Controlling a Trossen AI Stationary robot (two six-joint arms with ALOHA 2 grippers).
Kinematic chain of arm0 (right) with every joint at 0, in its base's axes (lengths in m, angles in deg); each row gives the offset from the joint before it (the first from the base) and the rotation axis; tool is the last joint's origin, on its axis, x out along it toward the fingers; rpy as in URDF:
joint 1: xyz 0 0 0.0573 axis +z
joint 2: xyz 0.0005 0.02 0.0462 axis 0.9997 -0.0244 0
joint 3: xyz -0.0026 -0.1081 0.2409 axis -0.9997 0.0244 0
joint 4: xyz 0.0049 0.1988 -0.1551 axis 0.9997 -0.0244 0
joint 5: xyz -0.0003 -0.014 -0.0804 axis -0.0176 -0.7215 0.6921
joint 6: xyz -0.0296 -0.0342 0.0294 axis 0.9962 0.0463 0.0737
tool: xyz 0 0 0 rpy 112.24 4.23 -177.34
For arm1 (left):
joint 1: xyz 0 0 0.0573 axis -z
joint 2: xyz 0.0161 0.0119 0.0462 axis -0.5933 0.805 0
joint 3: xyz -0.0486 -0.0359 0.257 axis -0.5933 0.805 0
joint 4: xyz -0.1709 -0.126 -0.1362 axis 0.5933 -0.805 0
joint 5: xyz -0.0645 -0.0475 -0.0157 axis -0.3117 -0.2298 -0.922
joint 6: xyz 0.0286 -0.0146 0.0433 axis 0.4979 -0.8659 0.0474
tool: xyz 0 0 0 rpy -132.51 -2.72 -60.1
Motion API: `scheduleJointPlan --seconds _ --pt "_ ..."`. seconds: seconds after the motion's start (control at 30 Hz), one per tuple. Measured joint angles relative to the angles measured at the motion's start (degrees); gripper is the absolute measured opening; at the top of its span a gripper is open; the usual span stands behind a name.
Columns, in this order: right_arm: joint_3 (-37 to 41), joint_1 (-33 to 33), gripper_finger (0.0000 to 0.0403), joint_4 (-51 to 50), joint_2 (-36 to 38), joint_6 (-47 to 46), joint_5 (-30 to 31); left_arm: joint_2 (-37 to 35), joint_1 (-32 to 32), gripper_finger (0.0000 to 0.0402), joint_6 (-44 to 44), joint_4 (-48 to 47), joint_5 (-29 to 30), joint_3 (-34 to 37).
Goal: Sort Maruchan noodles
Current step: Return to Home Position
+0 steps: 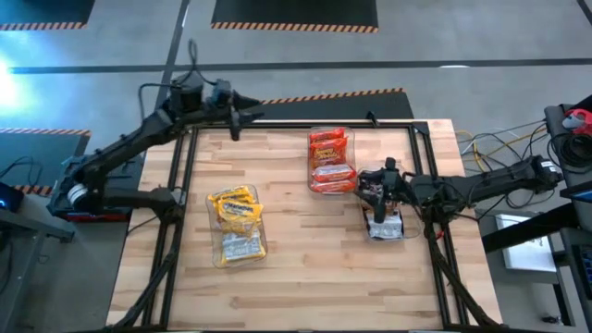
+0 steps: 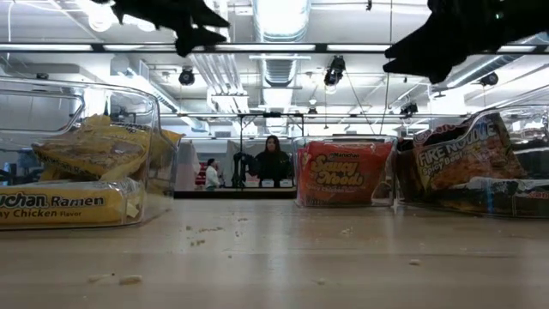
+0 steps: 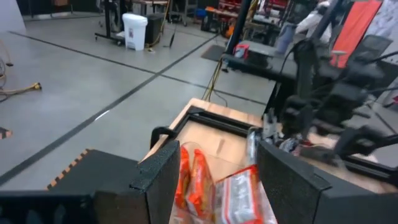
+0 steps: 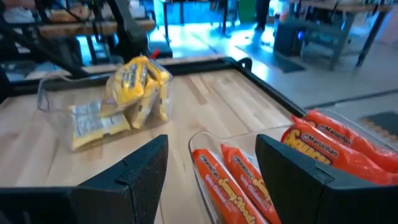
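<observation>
yellow packets (image 1: 236,205) are all piled in the yellow bin (image 4: 50,102) at lower left-centre of the high view. red packets (image 1: 331,157) fill the red bin (image 4: 205,140) at upper centre, and the dark packets (image 1: 385,225) sit in the dark bin (image 2: 533,129) right of centre. so the sorting looks done to me, and i can't spot any loose noodles on the wooden table (image 1: 305,277). what's left is the go-home bit. the right gripper (image 1: 382,185) hangs right of centre in the high view, about between the red bin and the dark bin. its wrist view shows the jaws spread wide with nothing in them. the left gripper (image 1: 236,118) is at the table's far edge, upper left of the high view, jaws also wide and empty. the low view has both arms at the top edge of the frame, above the bin tops, which is good. if i were running this i'd pull the right arm up a touch more before drawing it back toward the right edge. a low sideways sweep could clip a bin wall and shove it or spill packets. i'd keep the fingers apart, go slow, and move one arm at a time. the left one has an easy path since nothing sits near it.
</observation>
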Motion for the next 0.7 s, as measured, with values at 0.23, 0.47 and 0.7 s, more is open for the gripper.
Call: scheduleJointPlan --seconds 0.23,0.47,0.7 --pt "10.3 0.0 0.0233 16.7 -0.2 2.8 0.0 -9.8 0.1 0.0194 -1.9 -8.5 0.0 0.8" --pt "17.4 0.0 0.0233 26.8 -0.2 1.4 -0.1 -18.6 0.6 0.0194 -5.1 -12.9 0.1 5.0" --pt "21.6 0.0 0.0233 31.7 -0.2 1.4 -1.3 -29.9 1.4 0.0194 -9.7 -10.9 0.1 16.8"
